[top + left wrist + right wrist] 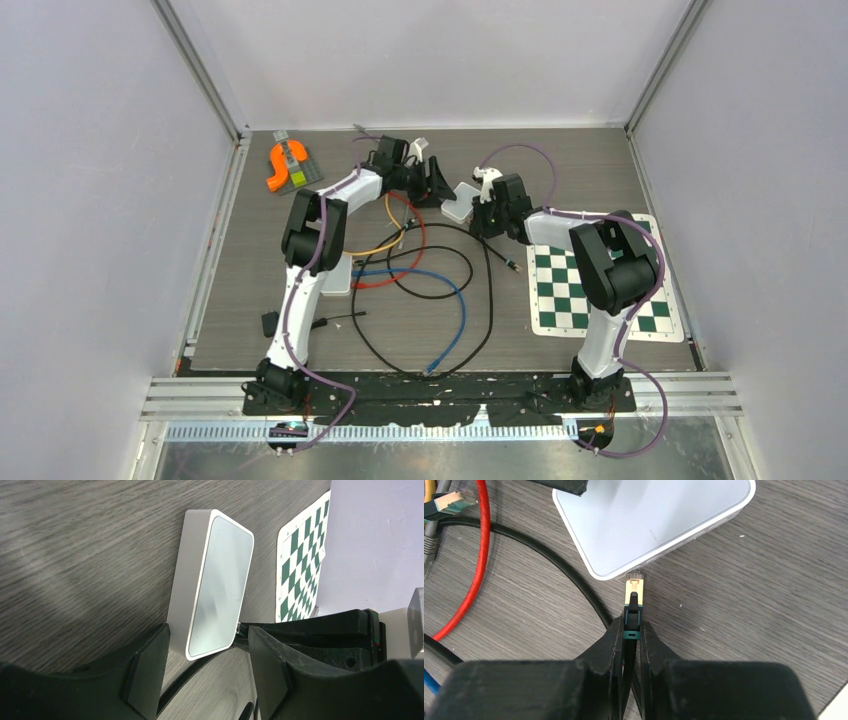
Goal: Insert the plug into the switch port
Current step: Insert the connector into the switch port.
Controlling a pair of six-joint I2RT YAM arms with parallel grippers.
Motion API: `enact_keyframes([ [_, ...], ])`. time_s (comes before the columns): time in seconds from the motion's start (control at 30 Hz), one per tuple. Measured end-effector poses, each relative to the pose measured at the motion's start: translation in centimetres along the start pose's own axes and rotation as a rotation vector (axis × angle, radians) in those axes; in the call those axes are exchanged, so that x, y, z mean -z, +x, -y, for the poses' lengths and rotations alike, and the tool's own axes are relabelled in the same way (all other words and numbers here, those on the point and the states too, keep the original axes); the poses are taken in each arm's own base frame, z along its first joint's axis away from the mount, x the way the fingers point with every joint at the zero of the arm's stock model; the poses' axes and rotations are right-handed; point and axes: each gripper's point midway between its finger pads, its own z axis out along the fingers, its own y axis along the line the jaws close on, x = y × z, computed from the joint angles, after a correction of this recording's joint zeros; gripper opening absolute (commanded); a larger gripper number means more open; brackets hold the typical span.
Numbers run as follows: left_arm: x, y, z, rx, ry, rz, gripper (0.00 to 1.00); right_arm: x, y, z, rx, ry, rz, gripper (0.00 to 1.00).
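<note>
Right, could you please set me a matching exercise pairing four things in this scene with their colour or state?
Things:
1. plug
2. switch
3. left end effector
4. chess mat

Colours or states:
A. open, straddling one end of the switch
B. white box, lying flat
C. green and white checks
D. pinched in the shut right end effector, tip at the switch's edge

Pairs: 1-D, 2-B, 3-A, 4-C
</note>
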Motion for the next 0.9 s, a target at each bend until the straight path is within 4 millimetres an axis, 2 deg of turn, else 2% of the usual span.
enact_keyframes([
  [0.27, 0.1, 0.2, -0.2, -0.023, 0.003, -0.006, 0.61, 0.2, 0.3, -0.8, 0.019, -0.037, 0.003, 0.05],
  [0.5, 0.3, 0.6, -0.3, -0.048, 0.005, -0.023, 0.61, 0.7, 0.7, -2.4, 0.046, -0.086, 0.005, 0.05],
  [0.9, 0.7, 1.1, -0.5, -0.053, 0.007, -0.028, 0.59, 0.5, 1.1, -2.4, 0.045, -0.088, 0.055, 0.05],
])
